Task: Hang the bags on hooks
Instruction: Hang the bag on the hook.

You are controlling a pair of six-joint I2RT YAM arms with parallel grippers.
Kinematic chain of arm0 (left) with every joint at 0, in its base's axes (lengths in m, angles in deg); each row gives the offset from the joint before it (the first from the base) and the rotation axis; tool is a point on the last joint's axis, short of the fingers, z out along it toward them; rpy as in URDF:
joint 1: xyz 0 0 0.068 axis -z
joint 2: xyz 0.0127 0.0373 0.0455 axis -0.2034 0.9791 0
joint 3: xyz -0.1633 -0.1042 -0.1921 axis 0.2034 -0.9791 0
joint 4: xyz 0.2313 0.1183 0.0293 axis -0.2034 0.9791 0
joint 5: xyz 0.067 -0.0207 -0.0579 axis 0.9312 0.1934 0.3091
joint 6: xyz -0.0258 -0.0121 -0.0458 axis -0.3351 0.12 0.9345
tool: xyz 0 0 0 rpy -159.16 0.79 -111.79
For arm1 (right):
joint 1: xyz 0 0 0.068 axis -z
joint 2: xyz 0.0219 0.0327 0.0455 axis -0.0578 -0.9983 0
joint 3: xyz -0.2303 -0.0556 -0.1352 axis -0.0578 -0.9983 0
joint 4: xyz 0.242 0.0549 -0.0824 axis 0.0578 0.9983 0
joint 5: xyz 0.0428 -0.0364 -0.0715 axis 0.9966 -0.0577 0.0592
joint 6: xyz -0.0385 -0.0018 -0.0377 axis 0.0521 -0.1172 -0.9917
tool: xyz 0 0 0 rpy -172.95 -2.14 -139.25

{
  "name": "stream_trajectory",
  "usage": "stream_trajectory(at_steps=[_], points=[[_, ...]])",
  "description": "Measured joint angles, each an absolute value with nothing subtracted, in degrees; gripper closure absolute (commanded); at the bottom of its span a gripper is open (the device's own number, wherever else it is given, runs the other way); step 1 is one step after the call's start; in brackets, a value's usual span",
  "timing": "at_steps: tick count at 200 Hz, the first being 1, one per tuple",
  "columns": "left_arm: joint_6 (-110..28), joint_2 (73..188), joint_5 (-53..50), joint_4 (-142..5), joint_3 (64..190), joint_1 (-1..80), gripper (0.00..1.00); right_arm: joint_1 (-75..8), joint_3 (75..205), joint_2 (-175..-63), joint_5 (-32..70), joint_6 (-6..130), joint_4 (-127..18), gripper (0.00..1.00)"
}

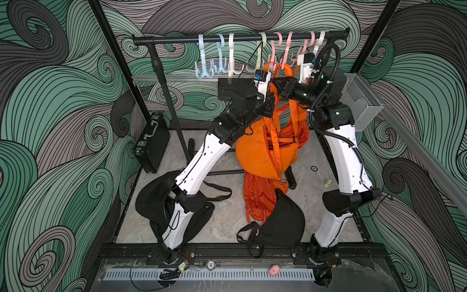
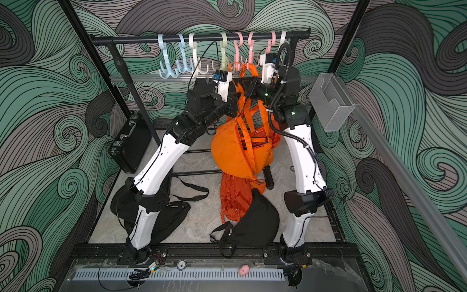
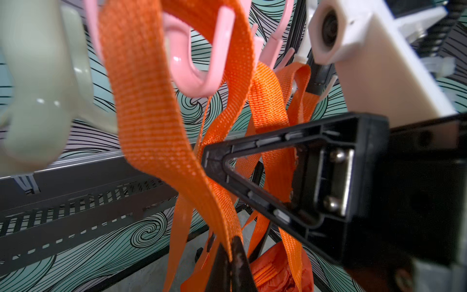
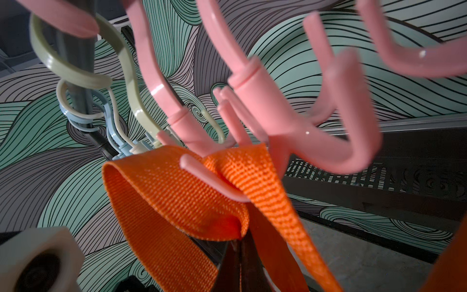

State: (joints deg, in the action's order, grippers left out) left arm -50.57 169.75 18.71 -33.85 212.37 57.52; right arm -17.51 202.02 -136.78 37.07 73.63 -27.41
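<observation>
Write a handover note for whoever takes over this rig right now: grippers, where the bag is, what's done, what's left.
Left gripper: shut on the orange webbing strap.
Right gripper: also shut on the strap, just below the hooks.
Bag: the orange fabric bag hangs between the two arms, off the floor, under the black metal rail.
Done: in the right wrist view, the strap lies looped over a prong of a pink plastic hook.
Left: probably open both grippers, back the arms away and check that the bag hangs on its own.
</observation>
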Motion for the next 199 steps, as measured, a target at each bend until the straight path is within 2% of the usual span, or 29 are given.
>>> stream_trajectory(at_steps=[50, 199], points=[[-52.69, 169.7, 18.99, -34.44, 212.37, 60.31, 1.0, -17.49, 201.17, -136.78, 37.09, 74.0, -29.18, 1.0], [-50.9, 174.47, 16.2, -35.12, 212.63, 57.95, 1.0, -16.09, 189.28, -133.04, 36.98, 75.49, -36.45, 1.0]])
